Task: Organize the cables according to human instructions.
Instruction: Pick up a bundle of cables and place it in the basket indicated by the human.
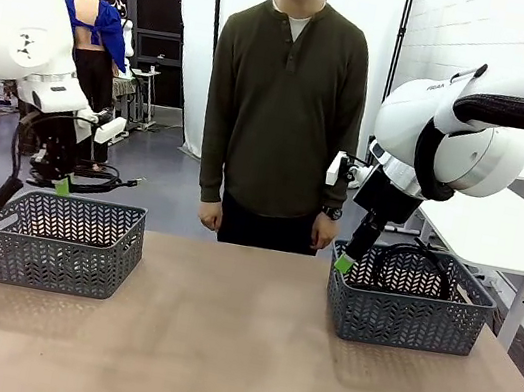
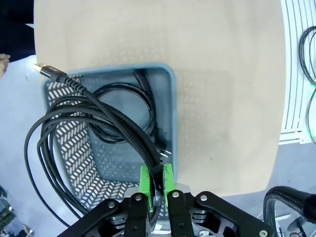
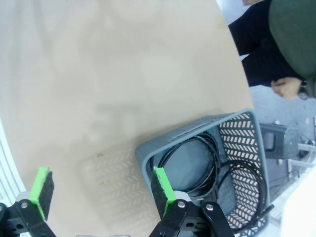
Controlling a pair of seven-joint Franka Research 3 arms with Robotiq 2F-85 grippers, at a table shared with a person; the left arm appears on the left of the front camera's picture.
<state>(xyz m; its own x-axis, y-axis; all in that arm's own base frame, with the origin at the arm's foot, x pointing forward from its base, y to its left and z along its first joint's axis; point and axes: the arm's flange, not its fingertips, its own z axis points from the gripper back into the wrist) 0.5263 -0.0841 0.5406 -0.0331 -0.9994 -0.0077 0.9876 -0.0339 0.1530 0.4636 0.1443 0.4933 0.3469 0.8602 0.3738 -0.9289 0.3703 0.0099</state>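
Observation:
My left gripper (image 1: 62, 185) hangs over the left grey basket (image 1: 60, 247), shut on a coil of black braided cable (image 2: 111, 121) that droops from its pads (image 2: 156, 180). The cable's plug end (image 2: 45, 71) sticks out past the basket's rim (image 2: 170, 98). Another black cable (image 2: 143, 98) lies inside that basket. My right gripper (image 1: 344, 262) stands open over the near-left corner of the right grey basket (image 1: 403, 317), nothing between its fingers (image 3: 101, 186). Coiled black cable (image 3: 213, 168) lies in this basket (image 3: 192, 129) and rises above its rim (image 1: 415, 259).
A person (image 1: 282, 108) stands at the table's far edge between the baskets, both hands hanging down. The tan tabletop (image 1: 226, 342) lies bare between and in front of the baskets. A white table (image 1: 509, 235) stands off to the right.

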